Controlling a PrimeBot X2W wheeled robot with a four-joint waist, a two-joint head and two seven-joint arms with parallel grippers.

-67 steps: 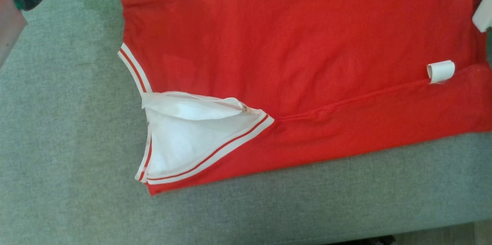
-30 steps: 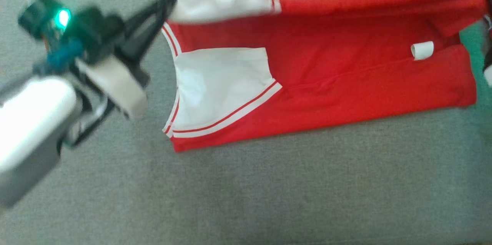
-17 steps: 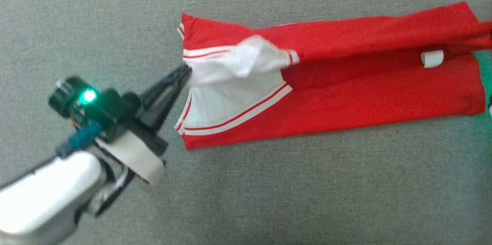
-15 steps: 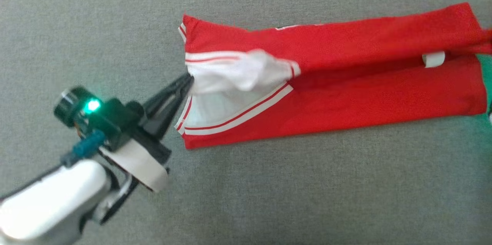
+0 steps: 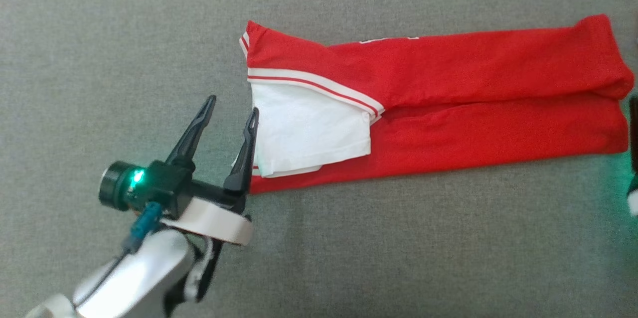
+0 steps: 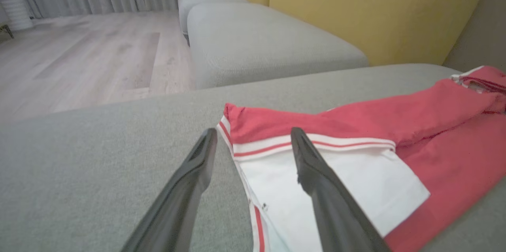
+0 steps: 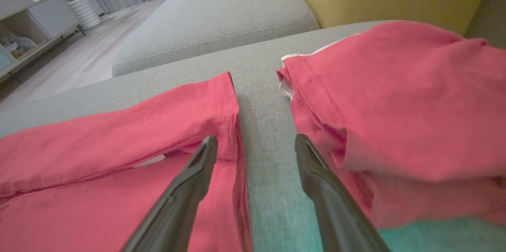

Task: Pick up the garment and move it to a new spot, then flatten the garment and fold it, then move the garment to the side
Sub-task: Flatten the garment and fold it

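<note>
Fingers of our left gripper (image 5: 234, 103) stand spread with nothing between them, tips just beside the left end of the red jersey (image 5: 473, 74). Our right gripper (image 7: 256, 138) is also spread and empty. In its wrist view it is poised over a strip of bare cushion between two lobes of red cloth.

Position: the jersey lies on the grey sofa seat (image 5: 99, 34), folded lengthwise into a long narrow band running left to right. The white panel (image 5: 309, 133) and its striped trim (image 5: 319, 87) are uppermost at the left end. The right end looks slightly puffed, not pressed flat.

Handling, our estimate: a light, thin, fully limp knit with no stiffness to hold a shape. A lift from one point would let the stacked layers sag and slide apart. The seat fabric looks grippy, so dragging risks rucking the lower layer.

Where to take hold: we judge the end corners best, pinching through all layers at once. At the left end the trim offers the thicker, firmer bite. Both ends should be taken together to keep the band taut.
</note>
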